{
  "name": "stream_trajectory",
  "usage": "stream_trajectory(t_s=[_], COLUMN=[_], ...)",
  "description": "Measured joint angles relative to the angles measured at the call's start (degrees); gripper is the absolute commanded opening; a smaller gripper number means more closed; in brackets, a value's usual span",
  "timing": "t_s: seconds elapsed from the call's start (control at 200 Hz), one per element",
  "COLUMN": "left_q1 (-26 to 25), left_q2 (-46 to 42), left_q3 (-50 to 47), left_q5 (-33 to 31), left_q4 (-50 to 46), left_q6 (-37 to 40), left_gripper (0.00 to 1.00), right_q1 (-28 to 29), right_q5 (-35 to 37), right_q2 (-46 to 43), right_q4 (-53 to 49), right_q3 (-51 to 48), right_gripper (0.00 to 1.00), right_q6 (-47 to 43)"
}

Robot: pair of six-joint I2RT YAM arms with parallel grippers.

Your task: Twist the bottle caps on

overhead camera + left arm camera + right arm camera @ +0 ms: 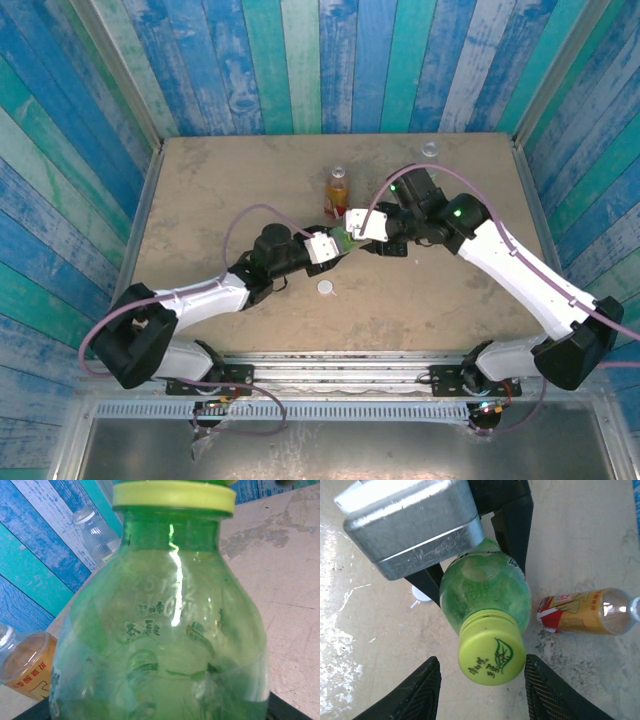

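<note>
Holding green bottle (344,240) near centre of table (200,200) w/ left gripper (336,247): black fingers (512,535) clamped tight on opp. sides of bottle body, under metal housing (410,525) in right wrist view. Showing yellow-green cap (492,652) on the bottle neck, leaf logo on top, pointed at right wrist cam; can't tell how far screwed down. Bracketing that cap w/ right gripper (481,662): jaws part open, 1 finger each side of cap, gripping nothing; v. close to cap rim on 1 side, contact unclear. Meeting the left gripper head-on in top view, just on near side of amber bottle (338,190). Seeing amber bottle upright w/ red label, apart from both grippers; can't tell if capped. Seeing clear bottle (430,150) upright at far edge of table, right of centre, well apart from the other 2; looks topped w/ whitish cap (83,515) from left wrist cam. Leaving 1 white cap (326,288) loose on table, near side of left gripper, apart from all 3 bottles; partly hidden behind a left finger in right wrist view.
</note>
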Motion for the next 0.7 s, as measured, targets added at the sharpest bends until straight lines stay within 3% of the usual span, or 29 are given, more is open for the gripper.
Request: stream_trajectory(t_s=[0.385, 0.701], left_q1=[0.0, 0.0], left_q2=[-0.2, -0.2], left_q3=[0.0, 0.2], left_q5=[0.4, 0.4], left_q4=[-1.4, -3.0], left_q6=[0.3, 1.3], left_gripper=[0.59, 0.59], right_q1=[0.0, 0.8], right_q5=[-0.3, -0.1], right_q2=[0.5, 1.3], right_q4=[-0.8, -0.8], right_q3=[0.8, 1.0], right_gripper=[0.47, 0.42], right_q6=[-0.4, -0.3])
